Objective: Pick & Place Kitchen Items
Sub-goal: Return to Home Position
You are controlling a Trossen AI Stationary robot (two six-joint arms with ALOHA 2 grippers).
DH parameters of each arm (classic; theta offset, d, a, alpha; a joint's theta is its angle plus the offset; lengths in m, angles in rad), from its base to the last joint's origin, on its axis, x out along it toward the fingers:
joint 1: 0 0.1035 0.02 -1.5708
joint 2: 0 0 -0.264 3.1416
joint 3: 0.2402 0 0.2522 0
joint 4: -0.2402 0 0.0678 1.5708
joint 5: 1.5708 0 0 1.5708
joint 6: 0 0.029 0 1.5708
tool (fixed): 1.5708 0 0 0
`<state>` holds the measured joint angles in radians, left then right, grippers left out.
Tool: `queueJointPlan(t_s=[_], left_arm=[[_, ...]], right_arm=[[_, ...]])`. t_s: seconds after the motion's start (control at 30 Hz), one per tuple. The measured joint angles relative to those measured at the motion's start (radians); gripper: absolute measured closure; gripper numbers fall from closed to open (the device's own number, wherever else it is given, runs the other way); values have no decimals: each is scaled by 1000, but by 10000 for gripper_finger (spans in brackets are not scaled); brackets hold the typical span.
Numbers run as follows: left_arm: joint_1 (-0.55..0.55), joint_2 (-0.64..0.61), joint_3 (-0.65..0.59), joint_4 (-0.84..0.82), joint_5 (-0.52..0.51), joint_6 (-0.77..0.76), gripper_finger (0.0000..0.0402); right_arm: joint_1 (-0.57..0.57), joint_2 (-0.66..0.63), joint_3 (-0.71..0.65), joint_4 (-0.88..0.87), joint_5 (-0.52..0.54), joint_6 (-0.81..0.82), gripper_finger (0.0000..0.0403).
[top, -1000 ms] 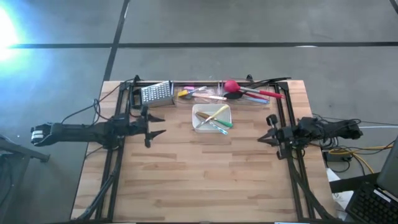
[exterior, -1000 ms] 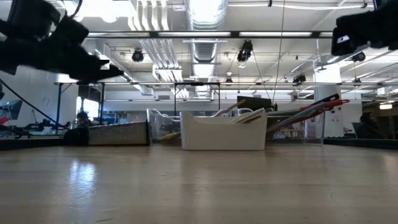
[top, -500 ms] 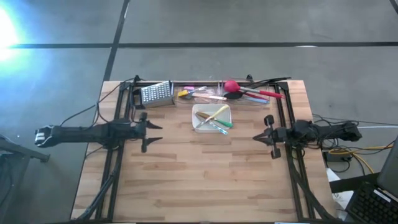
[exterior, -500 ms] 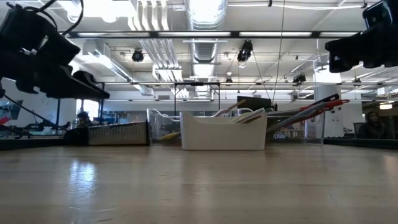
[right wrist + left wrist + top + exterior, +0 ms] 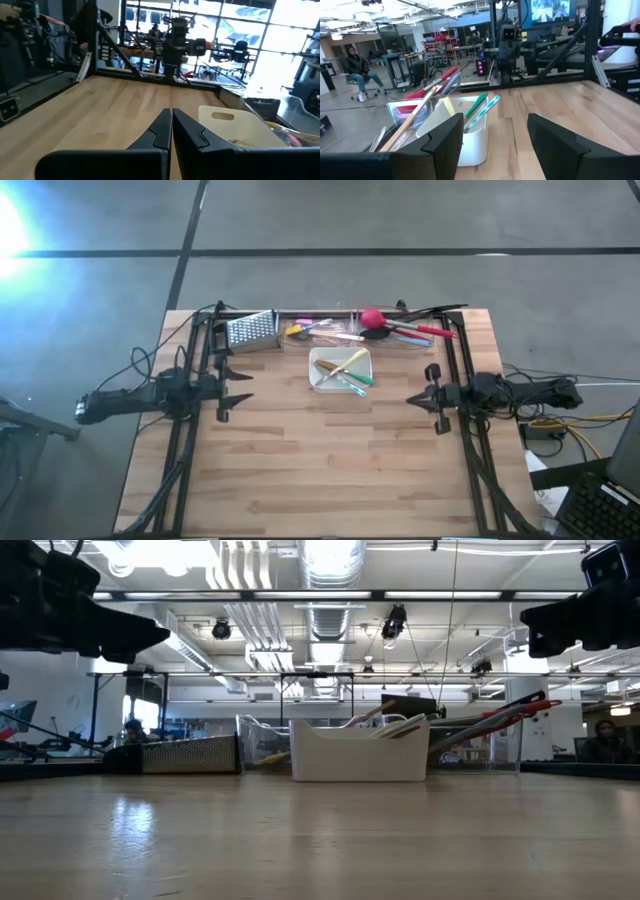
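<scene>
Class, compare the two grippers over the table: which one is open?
The left gripper: in its wrist view its two fingers stand wide apart with nothing between them. The right gripper differs, its fingers pressed together.

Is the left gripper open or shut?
Open: the left gripper shows its two fingers well apart in the wrist view, holding nothing.

Grey concrete floor (glare at one edge), ceiling ducts overhead.
</scene>
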<state>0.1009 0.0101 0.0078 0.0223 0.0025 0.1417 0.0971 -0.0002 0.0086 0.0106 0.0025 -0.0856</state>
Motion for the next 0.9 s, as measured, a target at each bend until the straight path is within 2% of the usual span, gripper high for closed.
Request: queueJointPlan(t_s=[0.4, 0.9], left_arm=[[-5, -10, -1, -1, 0, 0, 174], [-6, -9, -2, -2, 0, 0, 174]], right_arm=[[-113, 0, 0, 1, 1, 0, 394], [-113, 2, 0, 0, 0, 0, 394]])
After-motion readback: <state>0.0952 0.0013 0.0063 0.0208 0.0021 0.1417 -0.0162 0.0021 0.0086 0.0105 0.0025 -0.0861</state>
